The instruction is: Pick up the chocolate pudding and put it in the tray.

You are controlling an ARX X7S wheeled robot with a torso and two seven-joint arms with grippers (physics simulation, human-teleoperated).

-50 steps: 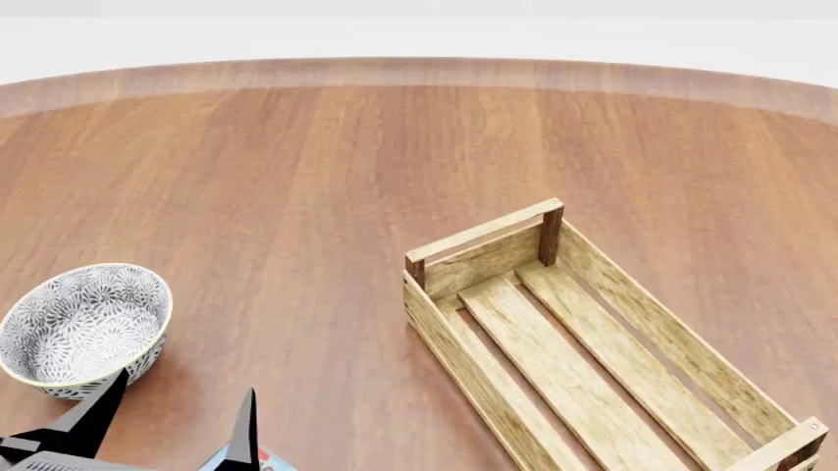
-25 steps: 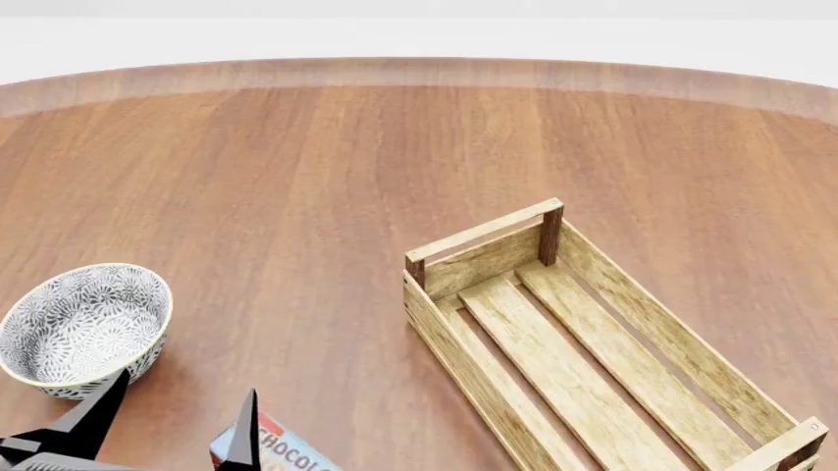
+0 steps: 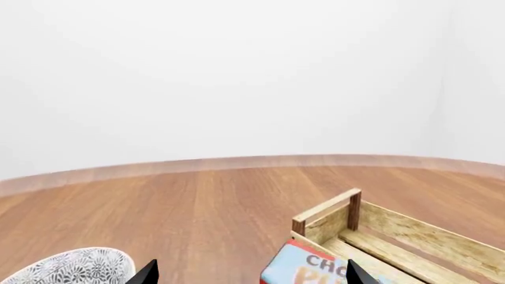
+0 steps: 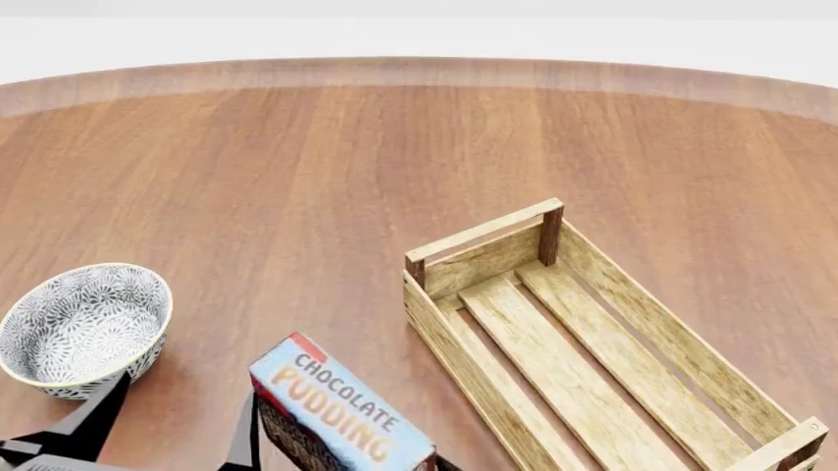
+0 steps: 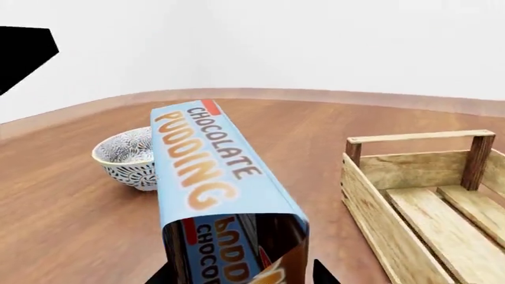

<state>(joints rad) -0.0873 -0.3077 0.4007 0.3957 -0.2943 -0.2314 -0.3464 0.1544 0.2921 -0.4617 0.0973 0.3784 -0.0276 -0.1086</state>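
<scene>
1 pudding carton (image 4: 334,410), 1 tray (image 4: 615,358), 1 bowl (image 4: 81,327)

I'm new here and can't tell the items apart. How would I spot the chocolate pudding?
Start at the long slatted wooden tray on the round table. Between it and the patterned bowl is the chocolate pudding, a carton with dark sides. It alone has a light-blue face with orange lettering.

Head looks down; wrists low, sharing the tray (image 4: 602,353).

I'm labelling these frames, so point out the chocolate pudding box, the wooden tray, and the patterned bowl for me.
chocolate pudding (image 4: 337,410), head view, on its light-blue printed top.
tray (image 4: 482,236), head view, on its raised far end rail.
bowl (image 4: 81,325), head view, on its patterned inner wall.
</scene>
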